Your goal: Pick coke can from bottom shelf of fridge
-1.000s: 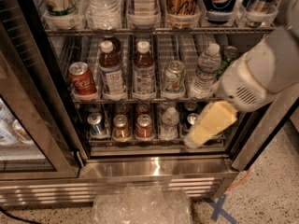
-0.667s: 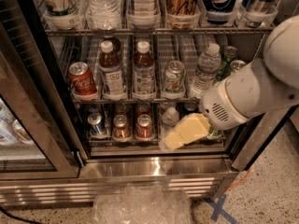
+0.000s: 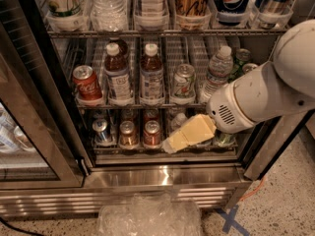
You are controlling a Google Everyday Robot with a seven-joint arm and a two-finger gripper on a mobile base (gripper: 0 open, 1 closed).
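Observation:
The fridge [image 3: 162,177] stands open, with its stainless frame and wire racks in view. On the bottom shelf [image 3: 118,150] the coke can [image 3: 151,133], small and red with a silver top, stands in a lane near the middle. A copper-brown can [image 3: 128,134] is to its left. My gripper [image 3: 172,142], cream-yellow on a white arm, reaches into the bottom shelf from the right. Its tip is just right of the coke can, at about the can's height. It hides the cans behind it.
A blue can [image 3: 102,131] stands at the shelf's left. The rack above holds a red Coca-Cola script can [image 3: 87,84], two brown bottles [image 3: 150,77], a pale can [image 3: 183,81] and a water bottle [image 3: 215,73]. The glass door [image 3: 29,132] at left is closed. Crumpled plastic [image 3: 150,216] lies on the floor.
My arm has swung left along the bottom shelf. The gripper has moved from the right lanes to just beside the coke can.

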